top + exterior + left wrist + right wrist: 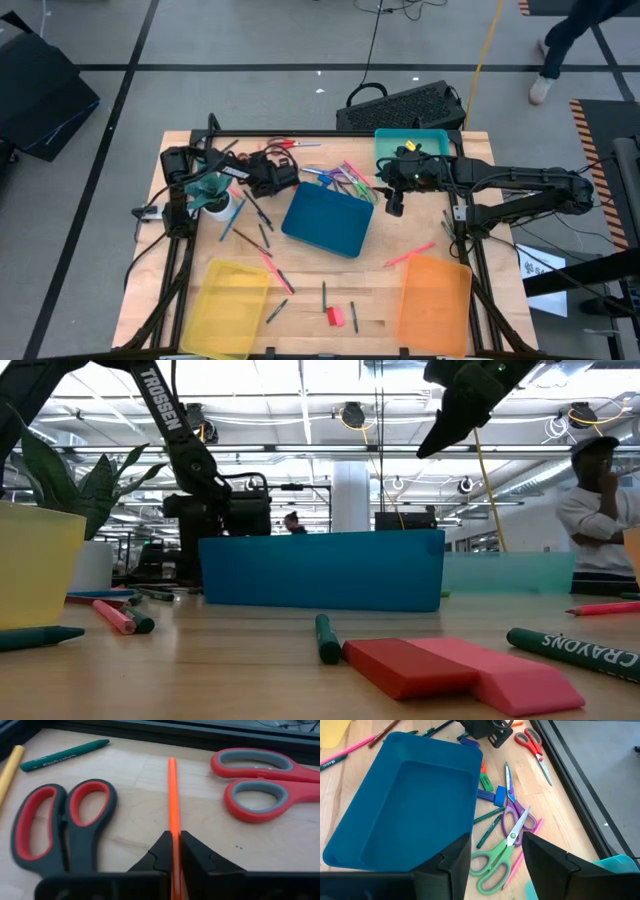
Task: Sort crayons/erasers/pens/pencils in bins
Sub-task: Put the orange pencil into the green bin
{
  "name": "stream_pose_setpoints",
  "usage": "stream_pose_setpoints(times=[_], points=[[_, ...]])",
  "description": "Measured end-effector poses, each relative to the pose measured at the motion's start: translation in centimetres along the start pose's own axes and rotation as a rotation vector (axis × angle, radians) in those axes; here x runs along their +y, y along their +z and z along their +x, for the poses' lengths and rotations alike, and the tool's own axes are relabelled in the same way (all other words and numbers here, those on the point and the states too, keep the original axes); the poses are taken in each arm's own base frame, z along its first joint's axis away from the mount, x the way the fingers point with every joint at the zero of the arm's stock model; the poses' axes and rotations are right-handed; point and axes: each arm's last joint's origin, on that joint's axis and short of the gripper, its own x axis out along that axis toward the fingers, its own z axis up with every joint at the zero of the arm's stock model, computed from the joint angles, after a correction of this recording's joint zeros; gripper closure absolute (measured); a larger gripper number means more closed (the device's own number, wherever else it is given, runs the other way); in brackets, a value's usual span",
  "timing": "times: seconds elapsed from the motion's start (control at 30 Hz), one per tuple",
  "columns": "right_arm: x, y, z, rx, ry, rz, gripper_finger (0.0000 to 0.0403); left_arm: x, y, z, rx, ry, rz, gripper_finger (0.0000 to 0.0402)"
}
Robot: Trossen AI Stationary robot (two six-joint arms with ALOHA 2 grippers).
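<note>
My left gripper (272, 166) is low at the table's far left, shut on a thin orange stick (172, 790). Beside it lie black-and-red scissors (60, 827) and red-and-grey scissors (260, 780). My right gripper (495, 857) hangs open above green and purple scissors (507, 845), right of the dark blue bin (328, 220), touching nothing. The teal bin (410, 145) is at the far right, the yellow bin (230, 305) near left and the orange bin (435, 300) near right. A red eraser (405, 665) and a pink eraser (525, 682) lie flat at the near edge. My left gripper pinches the orange stick's near end (174, 836) between its two fingers. The fingers are low and slanted down, pointing toward the table's far edge, along the stick. The stick runs straight out from the fingertips; whether its far end (171, 762) rests on the table I cannot tell.
Small blue (500, 796) and green (486, 784) blocks, crayons and pens lie between the dark blue bin and the scissors. A green crayon (65, 755) lies by the far rail. A potted plant (215, 195) stands at the left. More sticks are scattered near the front.
</note>
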Motion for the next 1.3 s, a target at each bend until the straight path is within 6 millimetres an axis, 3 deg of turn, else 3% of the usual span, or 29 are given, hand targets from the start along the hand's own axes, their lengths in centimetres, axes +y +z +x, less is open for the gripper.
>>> stream_pose_setpoints(times=[0.23, 0.5, 0.67, 1.13, 1.3], points=[[0.0, -0.2, 0.0, 0.018, 0.001, -0.003, 0.0234, 0.2, -0.8, -0.8, -0.068, -0.01, 0.01, 0.0386], [0.0, -0.1, 0.0, 0.015, 0.001, -0.002, 0.0234, 0.8, -1.1, -0.5, -0.061, -0.008, -0.026, 0.0305], [0.0, -0.1, 0.0, 0.008, 0.001, 0.0, 0.0234, 1.2, -1.6, -0.1, -0.093, -0.051, -0.076, 0.0278], [0.0, 0.3, 0.0, -0.036, -0.002, 0.029, 0.0234, 0.9, -1.6, 0.2, -0.143, -0.075, 0.078, 0.0278], [0.0, 0.4, 0.0, -0.04, -0.002, 0.03, 0.0234, 0.6, -2.2, 1.1, -0.149, -0.068, 0.076, 0.032]])
